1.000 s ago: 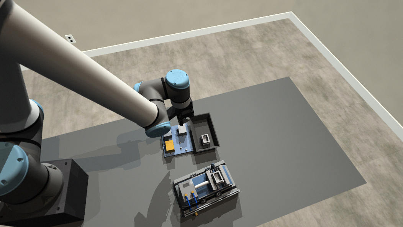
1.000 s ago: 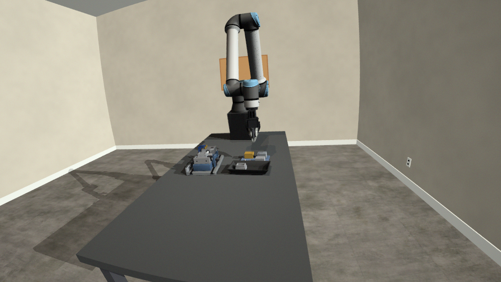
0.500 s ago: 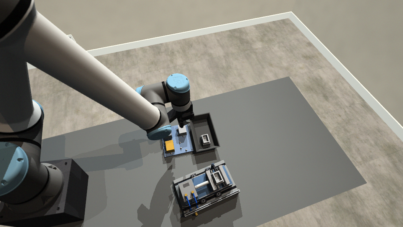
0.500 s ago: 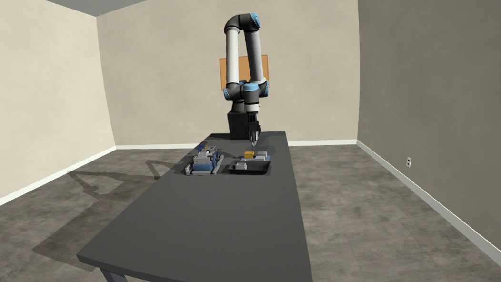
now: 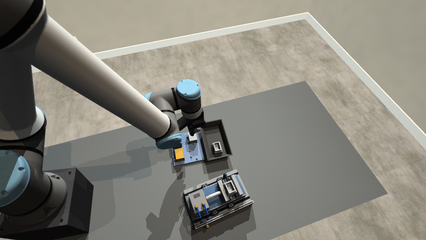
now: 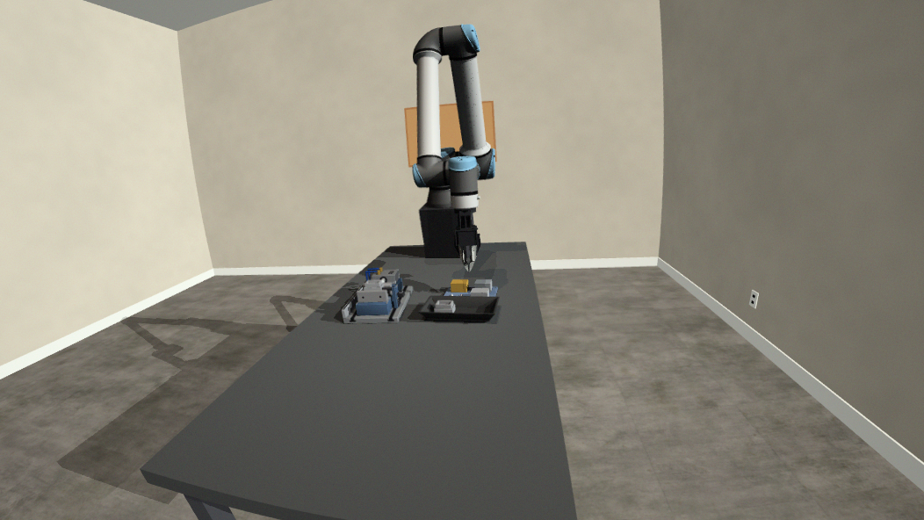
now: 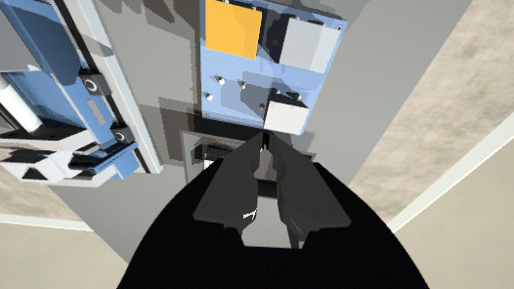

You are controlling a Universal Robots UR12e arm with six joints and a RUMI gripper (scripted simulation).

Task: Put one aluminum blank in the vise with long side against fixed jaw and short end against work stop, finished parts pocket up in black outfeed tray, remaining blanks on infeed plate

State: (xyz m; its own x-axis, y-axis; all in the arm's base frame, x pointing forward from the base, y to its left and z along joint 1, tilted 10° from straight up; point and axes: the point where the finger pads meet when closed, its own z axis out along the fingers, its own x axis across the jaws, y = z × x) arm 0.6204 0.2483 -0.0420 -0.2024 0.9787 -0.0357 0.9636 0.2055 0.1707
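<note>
Across the top, exterior and wrist views, the blocks, vise, plate, tray and table are showing no readable lettering, numbers, brand or sign, while the arm's blue joint cap [image 5: 188, 86] is bearing a faint embossed mark too indistinct to read.

The black two-jaw gripper [image 5: 192, 133] [image 6: 468, 269] [image 7: 264, 134] is now lower than before, nearer to the blue rectangular plate [image 5: 198, 150] [image 6: 495, 292] [image 7: 269, 72] with pins.
</note>
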